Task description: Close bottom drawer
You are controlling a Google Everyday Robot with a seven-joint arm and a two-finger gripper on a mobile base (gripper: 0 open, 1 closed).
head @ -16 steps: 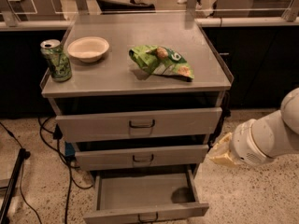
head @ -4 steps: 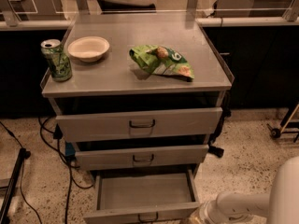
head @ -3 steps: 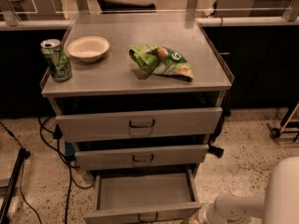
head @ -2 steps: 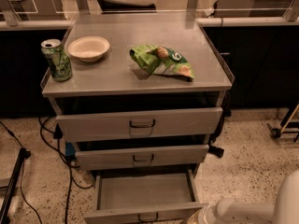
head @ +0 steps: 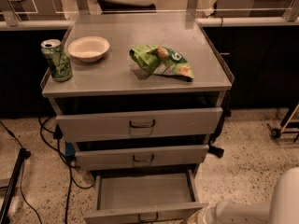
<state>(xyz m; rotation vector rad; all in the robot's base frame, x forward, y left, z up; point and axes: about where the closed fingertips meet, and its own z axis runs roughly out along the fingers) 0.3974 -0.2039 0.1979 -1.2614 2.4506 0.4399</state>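
The bottom drawer (head: pixel 145 192) of the grey metal cabinet is pulled far out, and its inside is bare. Its narrow front panel lies at the picture's lower edge, with a small dark wire handle (head: pixel 148 217) at centre. My gripper (head: pixel 198 215) is low at the drawer's front right corner, right beside the front panel. The white forearm (head: pixel 243 212) runs from it to the lower right corner of the view. The gripper's tip is partly cut off by the picture's edge.
The middle drawer (head: pixel 140 157) and top drawer (head: pixel 140 124) stand slightly out. On the cabinet top are a green can (head: pixel 56 59), a white bowl (head: pixel 88 48) and a green chip bag (head: pixel 161 60). Black cables (head: pixel 51 143) lie on the floor at left. A wheeled stand (head: pixel 275 132) is at right.
My arm has come down from beside the middle drawer to the bottom drawer's front right corner. In the last second it has barely shifted. The drawer has stayed open.
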